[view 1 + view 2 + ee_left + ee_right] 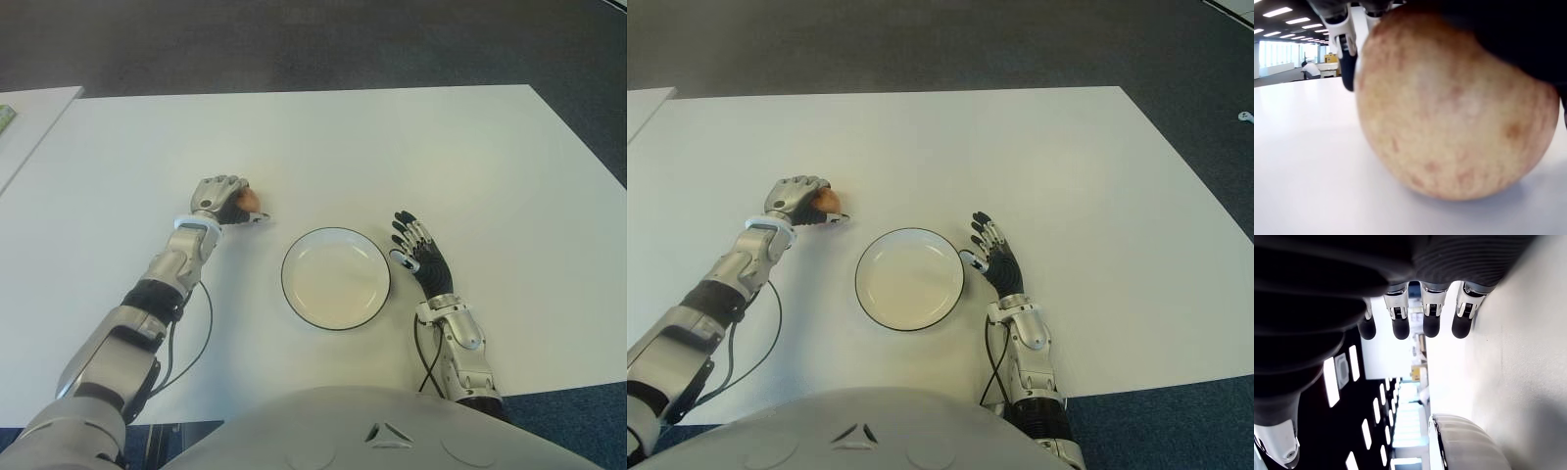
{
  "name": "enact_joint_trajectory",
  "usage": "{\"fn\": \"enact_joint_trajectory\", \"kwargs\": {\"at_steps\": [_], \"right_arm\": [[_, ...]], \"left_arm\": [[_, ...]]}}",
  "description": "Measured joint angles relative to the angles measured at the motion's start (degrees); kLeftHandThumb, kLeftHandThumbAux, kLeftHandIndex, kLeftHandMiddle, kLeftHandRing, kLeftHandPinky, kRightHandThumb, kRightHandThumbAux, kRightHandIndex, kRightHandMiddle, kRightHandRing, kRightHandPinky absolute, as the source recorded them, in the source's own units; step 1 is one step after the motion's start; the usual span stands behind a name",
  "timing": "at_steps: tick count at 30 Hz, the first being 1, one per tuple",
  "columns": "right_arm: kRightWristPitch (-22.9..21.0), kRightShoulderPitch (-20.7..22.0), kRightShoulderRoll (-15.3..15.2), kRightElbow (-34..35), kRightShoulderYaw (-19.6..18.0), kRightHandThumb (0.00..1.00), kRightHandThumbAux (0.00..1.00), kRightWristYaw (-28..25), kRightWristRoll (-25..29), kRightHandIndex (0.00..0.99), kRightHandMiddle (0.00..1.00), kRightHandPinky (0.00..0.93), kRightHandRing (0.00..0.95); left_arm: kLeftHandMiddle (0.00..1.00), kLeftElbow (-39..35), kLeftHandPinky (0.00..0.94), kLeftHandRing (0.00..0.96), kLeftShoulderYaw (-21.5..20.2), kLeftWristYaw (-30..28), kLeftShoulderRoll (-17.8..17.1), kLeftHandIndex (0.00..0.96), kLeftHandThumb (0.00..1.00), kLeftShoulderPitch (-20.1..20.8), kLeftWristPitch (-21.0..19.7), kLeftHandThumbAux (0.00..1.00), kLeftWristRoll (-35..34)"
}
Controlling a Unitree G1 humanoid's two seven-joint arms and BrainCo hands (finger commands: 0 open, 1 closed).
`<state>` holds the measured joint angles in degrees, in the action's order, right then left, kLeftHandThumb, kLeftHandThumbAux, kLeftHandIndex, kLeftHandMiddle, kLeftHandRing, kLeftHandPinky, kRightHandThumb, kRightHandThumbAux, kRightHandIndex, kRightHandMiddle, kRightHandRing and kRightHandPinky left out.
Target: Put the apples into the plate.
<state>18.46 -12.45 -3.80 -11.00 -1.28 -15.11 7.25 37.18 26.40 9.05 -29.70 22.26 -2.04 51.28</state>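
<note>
A reddish-yellow apple [249,201] sits on the white table [392,147], left of and a little beyond the plate. My left hand [223,199] is curled over it, fingers wrapped around its top and sides. Up close in the left wrist view the apple [1449,107] still touches the tabletop. The white plate [336,277] with a dark rim lies in the middle near me and holds nothing. My right hand [416,252] shows just right of the plate, fingers [1400,325] spread and holding nothing.
A second white table's corner [29,117] shows at the far left. Dark carpet [294,44] lies beyond the table's far edge. A black cable [196,333] loops beside my left forearm.
</note>
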Motion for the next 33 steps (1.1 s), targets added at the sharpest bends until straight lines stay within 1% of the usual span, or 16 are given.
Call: {"fn": "enact_joint_trajectory", "kwargs": {"at_steps": [1, 2, 5, 8, 10, 11, 14, 18, 19, 20, 22, 23, 26, 29, 31, 33], "right_arm": [[-0.05, -0.07, 0.0, 0.11, -0.04, 0.113, 0.644, 0.01, 0.0, 0.0, 0.007, 0.0, 0.0], [-0.06, -0.11, -0.01, 0.16, -0.06, 0.112, 0.646, 0.01, 0.0, 0.0, 0.007, 0.0, 0.0], [-0.07, -0.11, -0.02, 0.27, -0.11, 0.108, 0.651, 0.01, 0.02, 0.0, 0.008, 0.0, 0.0], [-0.11, -0.1, -0.03, 0.28, -0.21, 0.105, 0.655, -0.01, 0.16, 0.0, 0.011, 0.0, 0.0], [-0.14, -0.09, -0.03, 0.28, -0.28, 0.105, 0.656, -0.04, 0.3, 0.0, 0.012, 0.0, 0.0], [-0.17, -0.09, -0.03, 0.28, -0.29, 0.104, 0.657, -0.05, 0.35, 0.0, 0.013, 0.0, 0.0], [-0.29, -0.04, 0.0, 0.25, -0.32, 0.11, 0.656, -0.16, 0.82, 0.0, 0.014, 0.0, 0.0], [-0.35, 0.0, -0.01, 0.23, -0.4, 0.114, 0.656, -0.38, 1.3, 0.0, 0.01, 0.0, 0.0], [-0.35, 0.01, -0.02, 0.22, -0.41, 0.114, 0.656, -0.4, 1.33, 0.0, 0.009, 0.0, 0.0], [-0.35, 0.01, -0.02, 0.21, -0.41, 0.114, 0.657, -0.41, 1.33, 0.0, 0.009, 0.0, 0.0], [-0.35, 0.02, -0.03, 0.2, -0.41, 0.113, 0.658, -0.42, 1.32, 0.0, 0.008, 0.0, 0.0], [-0.35, 0.02, -0.04, 0.2, -0.41, 0.111, 0.659, -0.42, 1.32, 0.0, 0.008, 0.0, 0.0], [-0.35, 0.04, -0.05, 0.2, -0.41, 0.108, 0.662, -0.42, 1.32, 0.0, 0.01, 0.0, 0.0], [-0.35, 0.08, -0.08, 0.21, -0.43, 0.107, 0.664, -0.44, 1.34, 0.0, 0.013, 0.0, 0.0], [-0.36, 0.1, -0.1, 0.24, -0.44, 0.108, 0.668, -0.44, 1.39, 0.0, 0.013, 0.0, 0.0], [-0.43, 0.1, -0.12, 0.27, -0.45, 0.109, 0.67, -0.44, 1.45, 0.0, 0.014, 0.0, 0.0]], "left_arm": [[0.615, 0.92, 0.589, 0.588, 0.52, 0.04, 0.05, 0.434, 0.719, 0.76, 0.26, 0.673, 0.0], [0.639, 1.53, 0.618, 0.615, 0.94, 0.11, 0.06, 0.437, 0.725, 1.33, 0.43, 0.678, 0.01], [0.68, 2.77, 0.647, 0.659, 1.74, 0.55, 0.07, 0.442, 0.734, 2.29, 0.85, 0.685, 0.01], [0.555, 3.1, 0.648, 0.683, 1.95, 0.7, 0.1, 0.43, 0.813, 2.55, 1.0, 0.67, -0.04], [0.525, 3.01, 0.645, 0.69, 1.95, 0.75, 0.1, 0.428, 0.832, 2.5, 0.98, 0.666, -0.07], [0.513, 3.01, 0.644, 0.693, 1.95, 0.79, 0.1, 0.427, 0.839, 2.48, 0.97, 0.665, -0.08], [0.495, 2.94, 0.596, 0.692, 1.97, 0.82, 0.1, 0.43, 0.849, 2.42, 0.78, 0.663, -0.09], [0.488, 2.24, 0.628, 0.694, 2.03, 0.82, 0.22, 0.432, 0.854, 2.03, -0.2, 0.662, -0.09], [0.488, 2.1, 0.612, 0.613, 2.04, 0.82, 0.27, 0.437, 0.89, 1.94, -0.5, 0.656, -0.09], [0.489, 1.93, 0.602, 0.561, 2.04, 0.82, 0.31, 0.439, 0.913, 1.87, -0.72, 0.652, -0.09], [0.489, 1.66, 0.579, 0.515, 2.11, 0.81, 0.32, 0.444, 0.933, 1.75, -1.06, 0.649, -0.09], [0.49, 1.48, 0.543, 0.495, 2.11, 0.81, 0.32, 0.449, 0.941, 1.65, -1.23, 0.647, -0.1], [0.491, 0.84, 0.524, 0.475, 2.12, 0.77, 0.32, 0.453, 0.949, 1.37, -1.86, 0.645, -0.12], [0.492, 0.33, 0.534, 0.465, 2.19, 0.55, 0.31, 0.454, 0.953, 1.22, -2.34, 0.645, -0.12], [0.492, -0.08, 0.484, 0.464, 2.34, 0.47, 0.23, 0.455, 0.954, 1.11, -2.58, 0.644, -0.1], [0.493, -0.46, 0.458, 0.464, 2.63, 0.47, 0.15, 0.455, 0.955, 1.01, -2.71, 0.644, -0.08]]}}
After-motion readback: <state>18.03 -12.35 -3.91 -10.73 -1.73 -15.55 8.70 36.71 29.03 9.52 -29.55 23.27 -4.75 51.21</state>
